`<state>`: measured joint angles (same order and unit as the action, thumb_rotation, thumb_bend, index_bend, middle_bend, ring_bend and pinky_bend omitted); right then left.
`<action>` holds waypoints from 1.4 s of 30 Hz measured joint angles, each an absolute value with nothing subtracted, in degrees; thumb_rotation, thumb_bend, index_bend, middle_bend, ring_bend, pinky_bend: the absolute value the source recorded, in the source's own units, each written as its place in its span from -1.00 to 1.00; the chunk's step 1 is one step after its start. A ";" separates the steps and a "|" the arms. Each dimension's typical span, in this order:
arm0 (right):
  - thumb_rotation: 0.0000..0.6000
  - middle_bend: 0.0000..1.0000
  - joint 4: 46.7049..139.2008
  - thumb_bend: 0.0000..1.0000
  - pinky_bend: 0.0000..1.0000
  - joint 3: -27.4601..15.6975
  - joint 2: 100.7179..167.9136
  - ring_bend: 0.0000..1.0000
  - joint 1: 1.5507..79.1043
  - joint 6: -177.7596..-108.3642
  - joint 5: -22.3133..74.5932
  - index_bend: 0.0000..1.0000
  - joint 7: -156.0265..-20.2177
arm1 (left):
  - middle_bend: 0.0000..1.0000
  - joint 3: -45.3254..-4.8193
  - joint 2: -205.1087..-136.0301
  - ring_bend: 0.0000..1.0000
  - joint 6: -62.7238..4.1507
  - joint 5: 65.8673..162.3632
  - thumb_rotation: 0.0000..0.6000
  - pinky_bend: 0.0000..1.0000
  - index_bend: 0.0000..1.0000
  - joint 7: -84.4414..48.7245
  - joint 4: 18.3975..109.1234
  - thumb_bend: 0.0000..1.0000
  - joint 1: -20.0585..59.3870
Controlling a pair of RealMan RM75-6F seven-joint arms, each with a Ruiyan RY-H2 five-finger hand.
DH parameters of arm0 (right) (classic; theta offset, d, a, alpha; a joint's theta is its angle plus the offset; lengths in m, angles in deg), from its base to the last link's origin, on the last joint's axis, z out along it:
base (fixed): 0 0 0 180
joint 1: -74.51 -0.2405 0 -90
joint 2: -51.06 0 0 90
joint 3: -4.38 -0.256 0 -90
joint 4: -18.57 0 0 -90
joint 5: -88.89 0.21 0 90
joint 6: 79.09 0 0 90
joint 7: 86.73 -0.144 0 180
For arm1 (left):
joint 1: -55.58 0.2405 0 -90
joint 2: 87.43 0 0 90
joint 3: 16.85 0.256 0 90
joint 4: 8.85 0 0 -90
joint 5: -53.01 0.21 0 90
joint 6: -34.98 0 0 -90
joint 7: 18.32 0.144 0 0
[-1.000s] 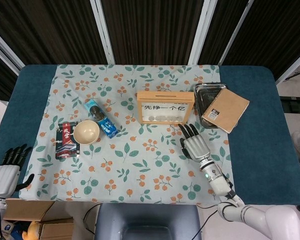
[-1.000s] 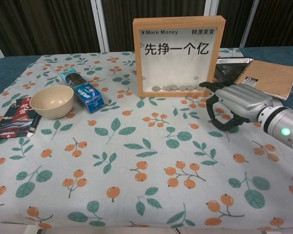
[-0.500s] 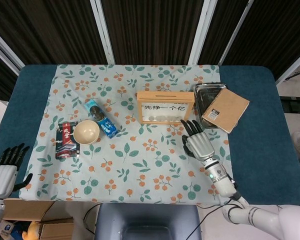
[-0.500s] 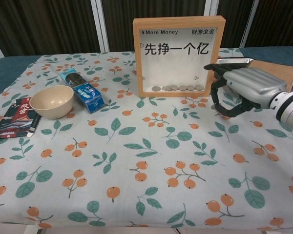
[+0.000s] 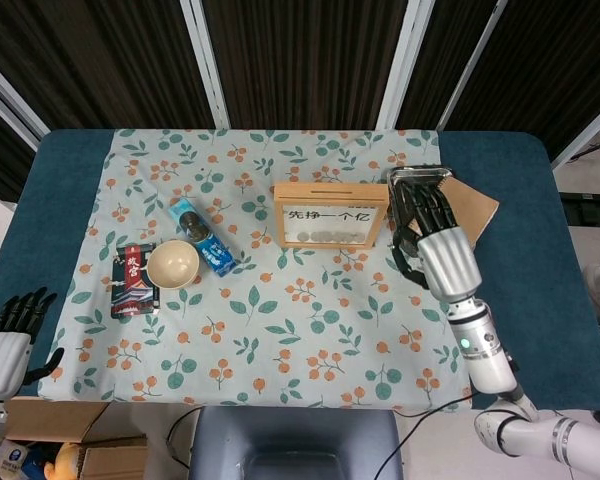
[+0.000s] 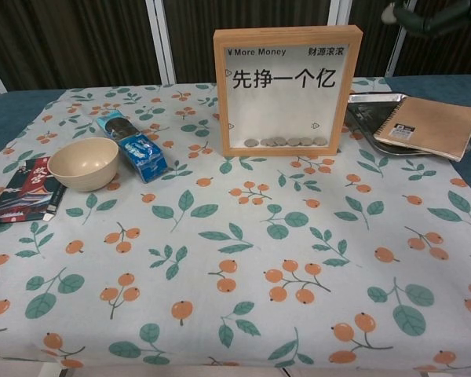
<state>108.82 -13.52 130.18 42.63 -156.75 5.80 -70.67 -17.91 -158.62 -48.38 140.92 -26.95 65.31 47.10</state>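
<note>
Right hand (image 5: 435,240) had risen from the cloth to hover above notebook (image 6: 426,126) on metal tray (image 6: 361,100); fingers partly closed, holding a coin. Best carry the coin left, over the slot atop the wooden frame.

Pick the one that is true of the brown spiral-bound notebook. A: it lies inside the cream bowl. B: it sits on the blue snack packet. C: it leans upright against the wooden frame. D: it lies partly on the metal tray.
D: in the chest view the brown spiral-bound notebook lies flat with its left part over the shiny metal tray, right of the wooden coin frame.
</note>
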 measured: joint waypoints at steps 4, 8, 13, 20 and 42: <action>1.00 -0.77 109.51 0.24 -1.00 -18.84 129.68 -1.00 38.80 -153.16 11.97 0.49 -66.76 | -1.00 -17.87 -158.32 -1.00 -48.53 141.30 1.00 -1.00 -1.00 -26.68 65.85 -0.36 47.01; 1.00 -0.75 108.15 0.24 -1.00 -22.56 130.21 -1.00 33.16 -147.18 21.86 0.50 -61.58 | -1.00 -17.90 -157.93 -1.00 -48.98 141.61 1.00 -1.00 -1.00 -26.57 66.45 -0.36 47.02; 1.00 -0.75 104.21 0.24 -1.00 -25.70 131.64 -1.00 25.50 -140.48 34.34 0.51 -54.16 | -1.00 -17.94 -157.48 -1.00 -48.98 141.55 1.00 -1.00 -1.00 -25.90 67.20 -0.36 47.06; 1.00 -0.75 99.67 0.24 -1.00 -26.44 133.32 -1.00 15.17 -134.14 52.13 0.51 -41.75 | -1.00 -18.12 -157.31 -1.00 -48.54 140.99 1.00 -1.00 -1.00 -25.54 67.49 -0.36 47.04; 1.00 -0.75 99.75 0.24 -1.00 -22.07 134.18 -1.00 5.13 -135.74 70.42 0.51 -36.57 | -1.00 -17.92 -157.34 -1.00 -48.10 141.13 0.99 -1.00 -1.00 -26.20 66.74 -0.36 46.95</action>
<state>99.75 -22.07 134.18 5.13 -135.74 70.42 -36.57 -17.92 -157.34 -48.10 141.13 -26.20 66.74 46.95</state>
